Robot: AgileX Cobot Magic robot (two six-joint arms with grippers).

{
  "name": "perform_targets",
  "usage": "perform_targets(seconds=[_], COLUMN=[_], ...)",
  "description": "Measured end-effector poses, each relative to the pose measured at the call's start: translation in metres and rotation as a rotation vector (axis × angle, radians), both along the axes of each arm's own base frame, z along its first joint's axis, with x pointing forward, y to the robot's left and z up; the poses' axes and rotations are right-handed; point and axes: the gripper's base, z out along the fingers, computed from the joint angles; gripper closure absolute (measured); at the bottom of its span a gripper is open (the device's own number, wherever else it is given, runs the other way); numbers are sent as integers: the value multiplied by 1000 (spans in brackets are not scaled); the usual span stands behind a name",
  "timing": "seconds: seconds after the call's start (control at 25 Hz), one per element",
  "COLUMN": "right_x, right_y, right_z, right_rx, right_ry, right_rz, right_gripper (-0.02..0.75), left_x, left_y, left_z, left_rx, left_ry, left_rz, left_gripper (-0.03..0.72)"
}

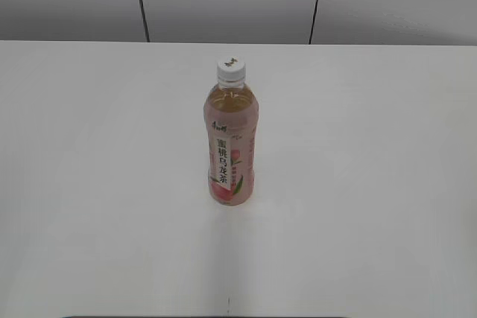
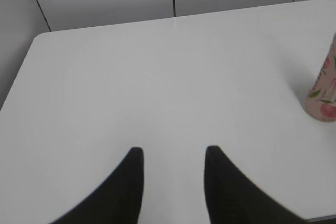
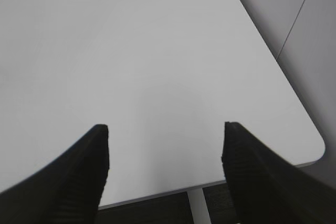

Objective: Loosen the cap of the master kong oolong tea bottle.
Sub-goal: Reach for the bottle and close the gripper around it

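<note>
Exterior view: master kong oolong tea bottle (image 1: 232, 139) upright mid-table (image 1: 89, 184), cap (image 1: 231, 71) on | left gripper (image 2: 173, 153) parted, right gripper (image 3: 165, 129) wide, both empty | we risk toppling the unheld bottle while twisting

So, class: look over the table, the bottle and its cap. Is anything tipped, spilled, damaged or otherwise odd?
Nothing stands out. The bottle stands upright on the white table, its cap seated squarely on top. No liquid shows around its base. Both sets of jaws are open and well clear of it.
</note>
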Motion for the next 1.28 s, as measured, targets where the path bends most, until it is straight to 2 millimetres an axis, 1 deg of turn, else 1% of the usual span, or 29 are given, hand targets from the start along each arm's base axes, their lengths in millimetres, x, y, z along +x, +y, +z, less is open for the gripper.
perform_targets(seconds=[1.28], right_x=[0], right_y=[0], right_z=[0], right_rx=[0], right_ry=[-1], right_rz=[0], right_gripper=[227], left_x=[2], left_y=[0], left_z=[0], left_rx=[0], left_ry=[10], left_rz=[0], left_gripper=[446])
